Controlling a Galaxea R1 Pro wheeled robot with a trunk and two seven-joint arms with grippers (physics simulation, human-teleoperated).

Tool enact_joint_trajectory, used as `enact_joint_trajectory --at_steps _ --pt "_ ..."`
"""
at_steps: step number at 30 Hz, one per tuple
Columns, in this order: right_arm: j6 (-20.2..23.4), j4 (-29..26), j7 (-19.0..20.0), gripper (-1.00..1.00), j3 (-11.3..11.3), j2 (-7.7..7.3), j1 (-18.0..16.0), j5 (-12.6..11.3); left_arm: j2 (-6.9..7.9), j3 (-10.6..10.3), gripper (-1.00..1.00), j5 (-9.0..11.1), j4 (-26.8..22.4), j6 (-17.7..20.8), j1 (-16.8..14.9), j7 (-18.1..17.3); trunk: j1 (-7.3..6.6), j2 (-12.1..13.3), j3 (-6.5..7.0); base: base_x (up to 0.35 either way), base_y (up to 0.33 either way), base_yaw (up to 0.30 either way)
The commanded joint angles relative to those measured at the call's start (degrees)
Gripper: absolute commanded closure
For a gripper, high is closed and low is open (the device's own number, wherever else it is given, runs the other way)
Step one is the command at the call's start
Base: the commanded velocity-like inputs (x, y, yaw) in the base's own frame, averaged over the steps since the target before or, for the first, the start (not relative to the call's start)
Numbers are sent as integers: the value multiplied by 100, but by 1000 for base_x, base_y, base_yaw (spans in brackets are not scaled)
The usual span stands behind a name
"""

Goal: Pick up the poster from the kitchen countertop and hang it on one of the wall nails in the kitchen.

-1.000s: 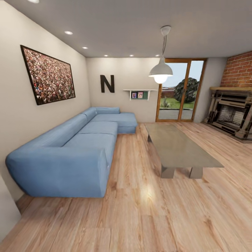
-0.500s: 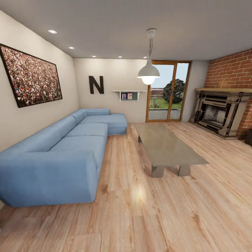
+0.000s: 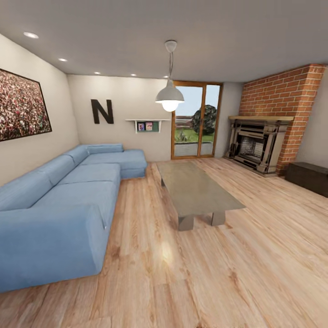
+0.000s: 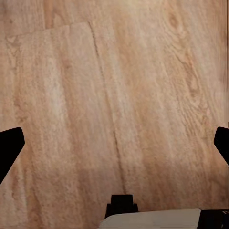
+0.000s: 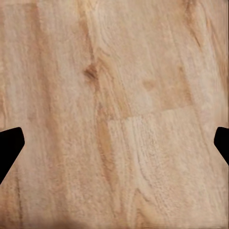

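Wrist views show both pairs of fingers (image 4: 9,145) (image 5: 9,143) spread apart over bare wooden floor (image 4: 114,95)

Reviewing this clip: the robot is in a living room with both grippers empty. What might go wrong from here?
1. No counter or poster is in the head view, so time may go on searching this room.
2. The large crowd picture on the wall could be mistaken for the target.
3. The low coffee table and blue sofa leave a narrow lane of wooden floor; a turning base might clip either.

The left gripper and right gripper have jaws wide open, pointing at the floor.
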Motion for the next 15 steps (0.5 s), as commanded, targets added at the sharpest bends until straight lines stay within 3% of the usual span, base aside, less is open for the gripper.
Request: enact_joint_trajectory --at_steps 1,4,15 --pt "-20 6 -3 -100 1 0 -5 4 1 2 -100 -3 1 -10 3 -3 0 -3 -1 -33 25 -296" --pt "-21 4 -5 -100 1 0 -5 4 1 5 -100 -4 21 -14 3 -2 0 -3 9 -108 89 -250" --pt "-17 3 3 -100 1 -1 -5 4 5 7 -100 -4 35 -16 3 -2 0 -3 -45 -224 181 -115"
